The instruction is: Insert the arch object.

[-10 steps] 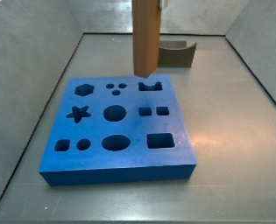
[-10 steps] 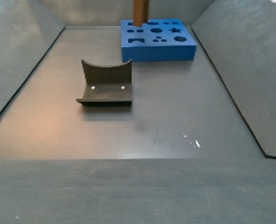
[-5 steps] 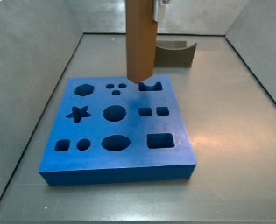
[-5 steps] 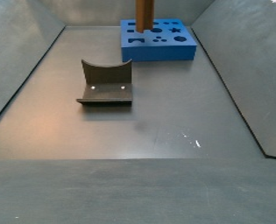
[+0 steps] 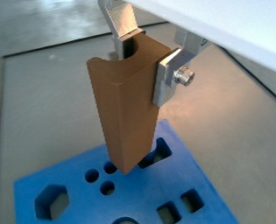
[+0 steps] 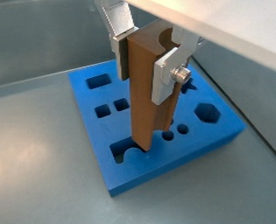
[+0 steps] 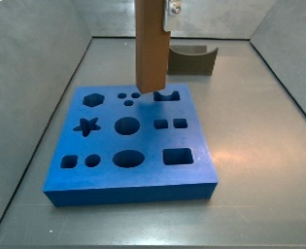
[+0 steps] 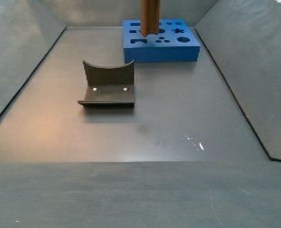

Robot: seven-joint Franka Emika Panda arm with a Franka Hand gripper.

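Note:
The arch object (image 7: 150,49), a long orange-brown bar, hangs upright over the far edge of the blue board (image 7: 142,187). My gripper (image 5: 146,52) is shut on its upper end, a silver finger (image 5: 167,75) pressed on each side; both wrist views show this (image 6: 146,52). The bar's lower end sits just above the board, next to the arch-shaped hole (image 7: 167,95), between it and the small round holes (image 6: 166,135). The bar (image 8: 149,20) also stands over the board (image 8: 167,53) in a side view. The gripper is almost wholly above both side views.
A squat dark grey-brown block with a curved dip (image 8: 107,85) stands on the grey floor away from the board; it shows behind the board in a side view (image 7: 191,58). Grey walls enclose the floor. The board has several other shaped holes, among them a star (image 7: 86,124).
The bar's lower end is a little lower than a second ago.

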